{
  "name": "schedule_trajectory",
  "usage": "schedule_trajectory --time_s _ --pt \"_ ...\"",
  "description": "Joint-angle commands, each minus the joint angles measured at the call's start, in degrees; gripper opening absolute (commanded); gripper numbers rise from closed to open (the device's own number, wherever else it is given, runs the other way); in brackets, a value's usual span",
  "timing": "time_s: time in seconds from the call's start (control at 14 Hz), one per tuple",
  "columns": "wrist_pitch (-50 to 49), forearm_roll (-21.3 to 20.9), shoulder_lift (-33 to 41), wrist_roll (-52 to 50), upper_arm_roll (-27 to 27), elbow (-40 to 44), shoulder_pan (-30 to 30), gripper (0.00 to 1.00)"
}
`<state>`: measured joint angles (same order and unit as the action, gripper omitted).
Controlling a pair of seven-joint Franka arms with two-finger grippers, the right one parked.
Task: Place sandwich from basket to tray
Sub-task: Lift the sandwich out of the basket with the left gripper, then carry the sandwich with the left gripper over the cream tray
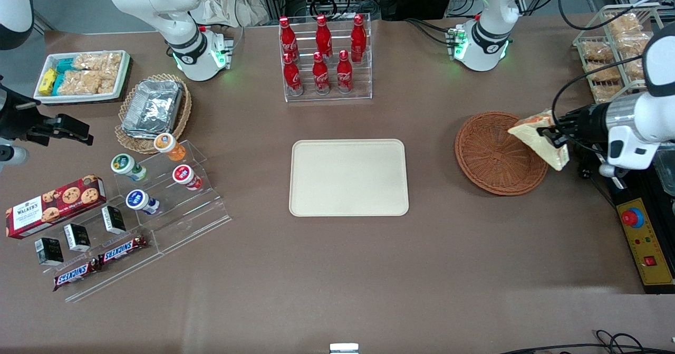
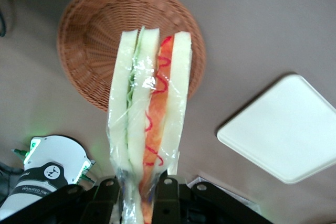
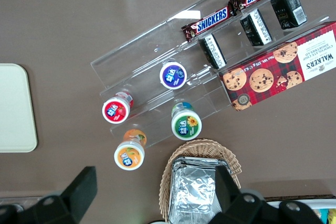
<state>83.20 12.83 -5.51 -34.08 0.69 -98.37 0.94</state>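
Sandwich point(image 1: 540, 139) hangs lifted clear of the basket point(image 1: 493, 156), clamped between the fingers of the end effector point(image 1: 553, 136) above the basket's rim at the working arm's end of the worktop. Carrying it to the bare tray point(image 1: 349, 178) and releasing remain. Only the wrist view shows the filling and plastic wrap; the front view shows the gap to the tray.

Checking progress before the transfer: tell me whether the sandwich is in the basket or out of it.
Out. The claw holds the sandwich lifted above the basket, which lies empty.
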Motion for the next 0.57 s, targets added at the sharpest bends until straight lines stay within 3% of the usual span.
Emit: schedule_trajectory --time_s 0.0,0.29,0.5 --pt "-1.46 -1.32 -1.6 0.68 5.44 3.88 -0.15 0.22" --pt "-0.5 -1.32 -4.41 0.5 13.18 6.96 -0.85 0.23" --pt "-0.23 -3.95 -9.41 -0.37 14.6 10.82 -6.81 0.26"
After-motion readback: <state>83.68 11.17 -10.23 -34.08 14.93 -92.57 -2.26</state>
